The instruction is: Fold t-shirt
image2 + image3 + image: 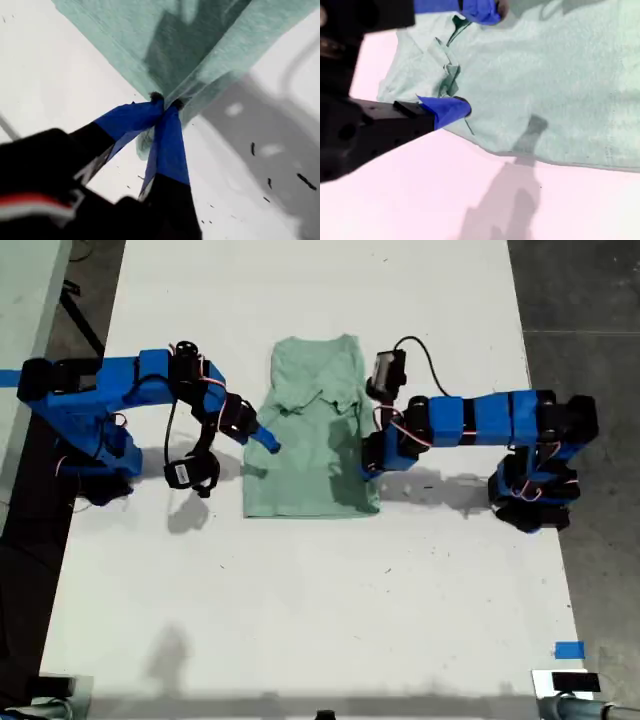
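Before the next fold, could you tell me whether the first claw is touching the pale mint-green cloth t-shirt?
Touching: the first wrist view shows my first claw pinching the t-shirt.

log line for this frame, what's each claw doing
my first claw: shut on t-shirt edge | my second claw: open over t-shirt | t-shirt: partly folded on table

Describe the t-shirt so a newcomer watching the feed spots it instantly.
On the white table, look between the two blue arms in the exterior view. The t-shirt lies there: pale mint-green cloth, partly folded into a narrow rectangle, the only soft, green thing in the scene.
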### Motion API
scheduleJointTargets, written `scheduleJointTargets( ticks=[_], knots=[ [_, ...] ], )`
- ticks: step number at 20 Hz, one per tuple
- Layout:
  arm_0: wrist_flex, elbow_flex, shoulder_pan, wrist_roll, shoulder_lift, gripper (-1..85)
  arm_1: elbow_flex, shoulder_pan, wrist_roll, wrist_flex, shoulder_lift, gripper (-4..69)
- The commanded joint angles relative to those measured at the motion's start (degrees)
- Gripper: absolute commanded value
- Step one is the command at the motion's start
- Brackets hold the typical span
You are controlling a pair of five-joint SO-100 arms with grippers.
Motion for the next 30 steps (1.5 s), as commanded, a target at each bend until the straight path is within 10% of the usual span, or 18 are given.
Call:
scheduleJointTargets(
  ticks=[1, 5, 9, 10, 30],
  knots=[
    [-0.62, -0.44, 0.35, -0.62, 2.9, 30.4, -13.18, -2.37, 1.05, -2.11, -7.03, -1.0],
    [-0.62, 0.0, 0.53, -0.79, 2.99, 30.5, -19.51, -3.16, 2.46, -5.98, -18.63, -1.1],
    [0.79, 0.44, 0.79, -2.37, 3.43, 30.8, -41.22, -2.11, 1.14, 14.77, -19.51, 30.1],
    [0.53, 0.97, 1.05, -2.72, 3.87, 30.8, -42.54, -2.02, -4.13, 13.62, -17.58, 49.2],
    [-20.3, 21.88, 16.0, -31.46, -9.05, 28.0, -31.2, 2.64, -4.75, 19.78, -9.49, 37.8]
  ],
)
